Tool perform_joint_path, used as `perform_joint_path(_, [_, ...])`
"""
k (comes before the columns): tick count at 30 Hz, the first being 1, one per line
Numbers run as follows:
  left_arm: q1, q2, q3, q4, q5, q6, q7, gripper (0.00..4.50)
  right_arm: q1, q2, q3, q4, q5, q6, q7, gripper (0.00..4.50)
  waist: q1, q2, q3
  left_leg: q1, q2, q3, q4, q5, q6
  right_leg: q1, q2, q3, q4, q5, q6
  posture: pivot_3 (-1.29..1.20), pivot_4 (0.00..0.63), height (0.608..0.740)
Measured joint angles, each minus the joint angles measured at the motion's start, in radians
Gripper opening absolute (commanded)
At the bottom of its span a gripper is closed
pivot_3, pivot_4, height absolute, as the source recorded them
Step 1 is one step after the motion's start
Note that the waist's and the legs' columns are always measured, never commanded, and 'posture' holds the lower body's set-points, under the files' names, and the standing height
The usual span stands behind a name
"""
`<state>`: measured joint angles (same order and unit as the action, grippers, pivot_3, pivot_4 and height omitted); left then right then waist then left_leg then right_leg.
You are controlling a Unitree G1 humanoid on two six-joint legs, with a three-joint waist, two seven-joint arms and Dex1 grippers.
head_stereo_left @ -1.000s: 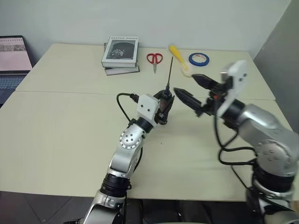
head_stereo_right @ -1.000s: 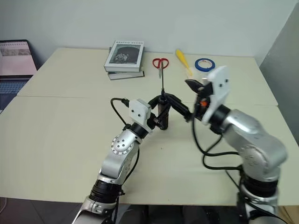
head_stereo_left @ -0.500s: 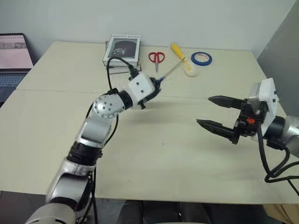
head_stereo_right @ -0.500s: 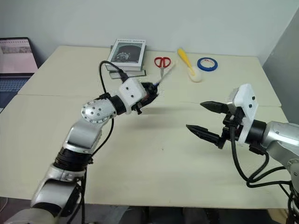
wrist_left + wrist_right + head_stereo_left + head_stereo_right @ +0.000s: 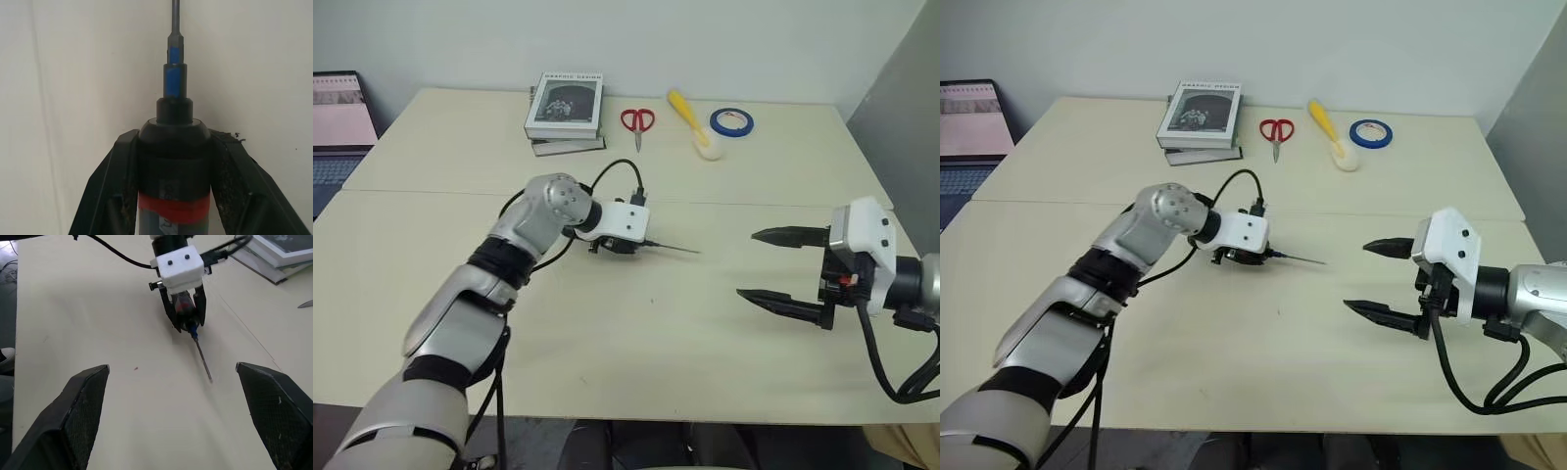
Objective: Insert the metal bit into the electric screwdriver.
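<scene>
My left gripper (image 5: 625, 241) is shut on the electric screwdriver (image 5: 173, 161), a black barrel with a red band and a blue tip. The metal bit (image 5: 671, 248) sticks out of that blue tip as a thin grey rod. It points toward the right side of the table and lies nearly level, low over the tabletop. The right wrist view shows the electric screwdriver (image 5: 186, 316) and the metal bit (image 5: 203, 360) from the front. My right gripper (image 5: 747, 264) is open and empty. It hovers to the right of the bit's tip with a clear gap between them.
Along the table's far edge lie a stack of books (image 5: 564, 108), red scissors (image 5: 636, 121), a yellow-handled brush (image 5: 690, 116) and a blue tape roll (image 5: 731, 122). A laptop (image 5: 337, 117) sits at the far left. A seam (image 5: 431, 194) crosses the tabletop.
My left arm swung out and down, turning the screwdriver from upright to nearly level with the bit pointing right. The right gripper drew back to the right, away from the screwdriver, still open.
</scene>
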<state>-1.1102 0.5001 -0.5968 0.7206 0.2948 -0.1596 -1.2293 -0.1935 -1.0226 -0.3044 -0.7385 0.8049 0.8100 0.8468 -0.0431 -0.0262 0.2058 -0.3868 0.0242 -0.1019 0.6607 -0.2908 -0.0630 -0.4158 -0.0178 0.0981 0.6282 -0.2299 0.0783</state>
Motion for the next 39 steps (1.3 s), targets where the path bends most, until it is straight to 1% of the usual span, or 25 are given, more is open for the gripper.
perform_joint_path(1, [-0.029,-0.027,-0.007,0.06,0.021,-0.027,-0.001,1.65,0.011,-0.001,0.012,-0.001,-0.009,-0.007,0.0,4.37,0.0,0.0,0.0,0.0,0.0,0.0,0.0,0.0,0.0,0.0,0.0,0.0,0.0,0.0,0.0,0.0,0.15,0.74])
perform_joint_path(5, [-0.062,-0.065,-0.003,0.151,0.039,-0.07,0.004,1.65,0.02,-0.001,0.014,-0.006,-0.013,-0.016,0.0,4.37,0.008,0.0,0.0,0.002,0.0,-0.001,0.001,0.0,0.0,0.003,0.0,0.0,0.0,0.0,0.001,0.0,0.15,0.74])
perform_joint_path(6, [-0.064,-0.074,-0.003,0.163,0.047,-0.078,0.007,2.0,0.021,-0.001,0.014,-0.009,-0.009,-0.016,-0.001,4.37,0.011,0.0,0.0,0.004,0.0,-0.001,0.001,0.0,0.0,0.005,0.0,0.0,0.0,0.0,0.001,0.0,0.15,0.74])
perform_joint_path(8, [-0.069,-0.083,-0.002,0.18,0.053,-0.091,0.014,2.4,0.026,-0.001,0.012,-0.016,-0.004,-0.016,-0.002,4.37,0.011,0.0,-0.001,0.004,0.0,-0.001,0.001,0.0,0.0,0.006,0.0,0.0,0.0,0.001,0.001,0.0,0.15,0.74])
perform_joint_path(9, [-0.07,-0.086,0.001,0.187,0.055,-0.093,0.014,2.51,0.03,-0.002,0.012,-0.019,-0.004,-0.015,-0.003,4.37,0.011,0.0,-0.001,0.004,0.0,-0.001,0.001,0.0,0.0,0.006,0.0,0.0,0.0,0.001,0.001,0.0,0.15,0.74])
perform_joint_path(12, [-0.071,-0.078,0.026,0.183,0.053,-0.091,-0.02,3.28,0.053,-0.016,0.007,-0.024,-0.001,-0.01,-0.001,4.37,0.011,0.0,-0.001,0.004,0.0,-0.001,0.001,0.0,0.0,0.006,0.0,0.0,0.0,0.001,0.002,0.0,0.15,0.74])
perform_joint_path(15, [-0.071,-0.069,0.039,0.174,0.044,-0.083,-0.056,3.79,0.058,-0.025,0.0,-0.022,-0.002,-0.011,0.001,4.37,0.008,0.0,-0.001,0.004,0.0,-0.001,0.001,0.0,0.0,0.005,0.0,0.0,0.0,0.001,0.001,0.0,0.15,0.74])
perform_joint_path(16, [-0.07,-0.062,0.046,0.165,0.033,-0.069,-0.079,4.04,0.058,-0.032,-0.002,-0.02,-0.004,-0.013,0.004,4.37,0.008,0.0,0.0,0.004,0.0,-0.002,0.0,0.0,0.0,0.005,0.0,0.0,0.001,0.001,0.001,0.0,0.15,0.74])
perform_joint_path(18, [-0.067,-0.034,0.076,0.133,0.005,-0.033,-0.117,4.35,0.058,-0.038,-0.002,-0.007,-0.009,-0.019,0.015,4.37,0.008,0.0,0.0,0.002,0.0,-0.002,0.001,0.0,0.0,0.003,0.0,0.0,0.001,0.001,0.0,0.0,0.15,0.74])
perform_joint_path(22, [-0.039,0.069,0.194,-0.035,-0.101,0.094,-0.189,4.35,0.051,-0.046,0.005,0.024,-0.031,-0.04,0.038,4.37,0.009,0.0,0.0,0.001,0.0,-0.002,0.001,0.0,0.0,0.002,0.0,0.0,0.001,0.001,0.0,0.0,0.15,0.74])
perform_joint_path(24, [0.014,0.148,0.268,-0.183,-0.164,0.189,-0.223,4.35,0.045,-0.048,0.014,0.044,-0.05,-0.074,0.064,4.37,0.009,0.0,0.0,0.002,0.0,-0.002,0.0,0.0,0.0,0.002,0.0,-0.001,0.001,0.001,0.0,0.0,0.15,0.74])
perform_joint_path(25, [0.037,0.172,0.285,-0.221,-0.179,0.211,-0.227,4.35,0.044,-0.046,0.014,0.049,-0.058,-0.091,0.071,4.37,0.008,0.0,0.0,0.002,0.0,-0.002,0.0,0.0,0.0,0.002,0.0,-0.001,0.001,0.001,0.0,0.0,0.15,0.74])
perform_joint_path(28, [0.172,0.289,0.369,-0.388,-0.236,0.345,-0.238,4.35,0.042,-0.038,0.009,0.099,-0.089,-0.157,0.104,4.37,0.006,0.0,0.0,0.002,0.001,-0.002,0.001,0.0,0.0,0.003,0.0,-0.001,0.003,0.001,0.0,0.0,0.15,0.74])
perform_joint_path(32, [0.373,0.398,0.507,-0.589,-0.316,0.512,-0.199,4.35,0.091,-0.059,0.003,0.164,-0.134,-0.225,0.191,4.37,0.009,0.0,0.0,0.003,0.001,-0.002,0.001,0.0,0.0,0.004,0.0,-0.002,0.002,0.001,0.0,0.0,0.15,0.74])
perform_joint_path(36, [0.574,0.474,0.681,-0.764,-0.395,0.663,-0.128,4.35,0.116,-0.078,-0.011,0.224,-0.168,-0.283,0.275,4.37,0.012,0.0,0.0,0.004,0.001,-0.002,0.002,0.0,0.0,0.005,0.0,-0.002,0.002,0.0,0.0,0.0,0.15,0.74])
perform_joint_path(39, [0.669,0.491,0.743,-0.843,-0.439,0.724,-0.095,4.35,0.123,-0.083,-0.02,0.251,-0.191,-0.305,0.309,4.37,0.014,0.0,0.0,0.006,0.001,-0.002,0.002,0.0,0.0,0.006,0.0,-0.002,0.003,0.0,0.0,0.0,0.15,0.74])
